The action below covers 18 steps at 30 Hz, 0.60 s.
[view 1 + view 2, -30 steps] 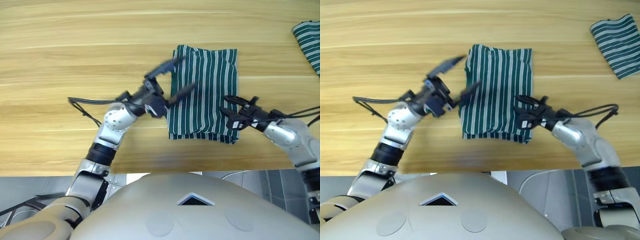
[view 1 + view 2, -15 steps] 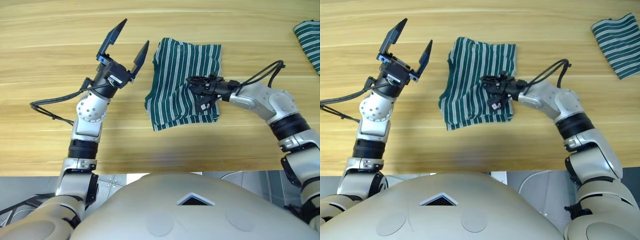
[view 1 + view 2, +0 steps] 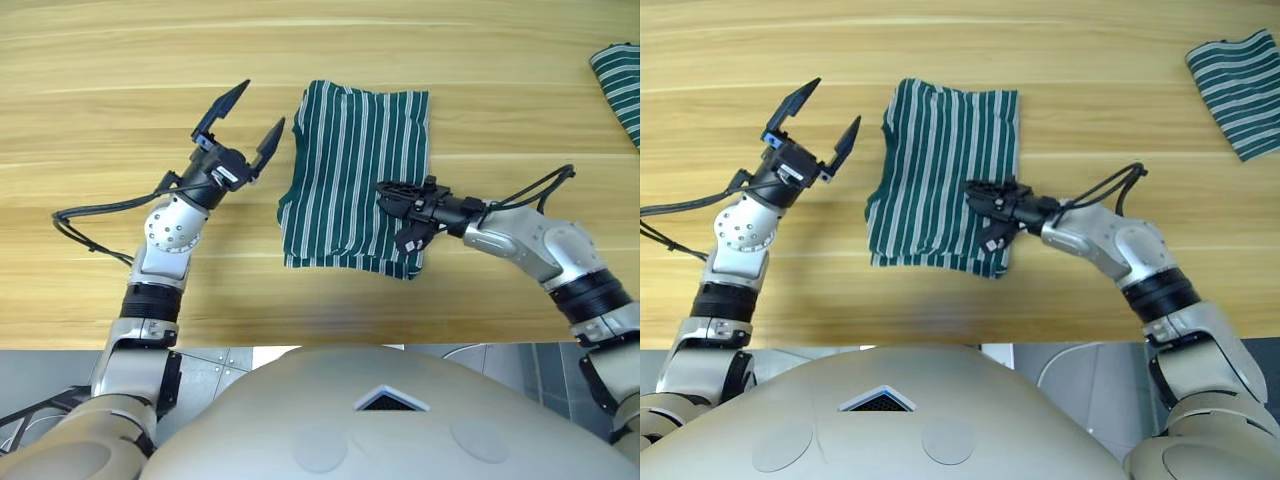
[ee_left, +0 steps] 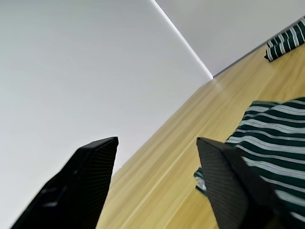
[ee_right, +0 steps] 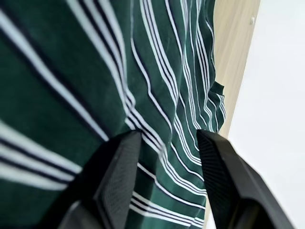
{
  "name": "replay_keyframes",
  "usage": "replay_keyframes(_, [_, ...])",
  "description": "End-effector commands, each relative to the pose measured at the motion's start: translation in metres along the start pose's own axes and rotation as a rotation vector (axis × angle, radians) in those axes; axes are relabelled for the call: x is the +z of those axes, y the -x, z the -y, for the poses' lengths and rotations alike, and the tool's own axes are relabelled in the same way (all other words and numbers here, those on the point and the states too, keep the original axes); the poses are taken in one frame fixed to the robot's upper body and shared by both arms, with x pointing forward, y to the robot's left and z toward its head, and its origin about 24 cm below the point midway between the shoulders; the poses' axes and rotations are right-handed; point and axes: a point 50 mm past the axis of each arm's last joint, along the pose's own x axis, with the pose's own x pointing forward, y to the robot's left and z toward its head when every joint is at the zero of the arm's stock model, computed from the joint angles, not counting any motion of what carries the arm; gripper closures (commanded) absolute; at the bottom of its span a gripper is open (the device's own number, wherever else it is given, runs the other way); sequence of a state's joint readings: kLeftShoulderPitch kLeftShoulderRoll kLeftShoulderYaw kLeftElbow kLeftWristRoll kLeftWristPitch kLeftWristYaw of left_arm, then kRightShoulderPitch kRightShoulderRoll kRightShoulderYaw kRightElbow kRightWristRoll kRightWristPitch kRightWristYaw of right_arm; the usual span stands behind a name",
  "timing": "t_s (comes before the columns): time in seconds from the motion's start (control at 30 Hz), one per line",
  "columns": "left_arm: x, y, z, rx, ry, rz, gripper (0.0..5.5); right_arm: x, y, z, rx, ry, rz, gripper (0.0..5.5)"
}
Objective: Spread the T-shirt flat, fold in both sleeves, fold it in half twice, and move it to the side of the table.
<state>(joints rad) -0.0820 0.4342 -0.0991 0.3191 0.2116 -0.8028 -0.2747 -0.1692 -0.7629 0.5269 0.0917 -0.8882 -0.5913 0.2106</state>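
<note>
While one T-shirt [image 3: 345,170] and one striped cloth [image 3: 1235,90] lie apart, the left gripper [image 3: 262,105] points up spread wide and the right gripper [image 3: 398,214] rests parted on the T-shirt.

Left gripper [image 4: 157,143]: two dark ribbed fingers, spread wide apart, raised over wooden table [image 4: 157,191]. T-shirt [image 4: 271,129]: green with white stripes, lying on table, partly behind one finger. Striped cloth [image 4: 286,40]: farther along table, well apart. Wall [image 4: 71,57]: plain white.
</note>
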Motion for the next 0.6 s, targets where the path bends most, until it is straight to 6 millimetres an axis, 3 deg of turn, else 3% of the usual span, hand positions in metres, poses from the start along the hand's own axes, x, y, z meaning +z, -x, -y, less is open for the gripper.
replay_keyframes(0.03, [-0.005,0.005,-0.009,-0.010,-0.029,-0.028,2.44,0.007,0.009,-0.002,0.045,0.011,-0.016,3.33])
replay_keyframes(0.13, [-0.008,0.009,-0.007,-0.031,-0.026,-0.043,2.44,0.006,0.015,0.007,0.005,0.003,-0.035,3.33])
replay_keyframes(0.27, [-0.012,0.018,-0.011,-0.079,-0.067,-0.077,2.44,0.010,0.027,0.003,0.048,-0.024,-0.001,3.33])
replay_keyframes(0.43, [-0.013,0.043,-0.034,-0.184,-0.189,-0.134,2.44,0.009,0.049,0.054,-0.316,-0.149,0.071,3.33])
replay_keyframes(0.5, [-0.012,0.060,-0.041,-0.301,-0.241,-0.176,2.44,0.007,0.069,0.042,-0.281,-0.217,0.053,3.33])
replay_keyframes(0.6, [-0.009,0.079,-0.026,-0.563,-0.256,-0.200,2.44,0.003,0.088,-0.007,-0.050,-0.302,-0.061,3.33])
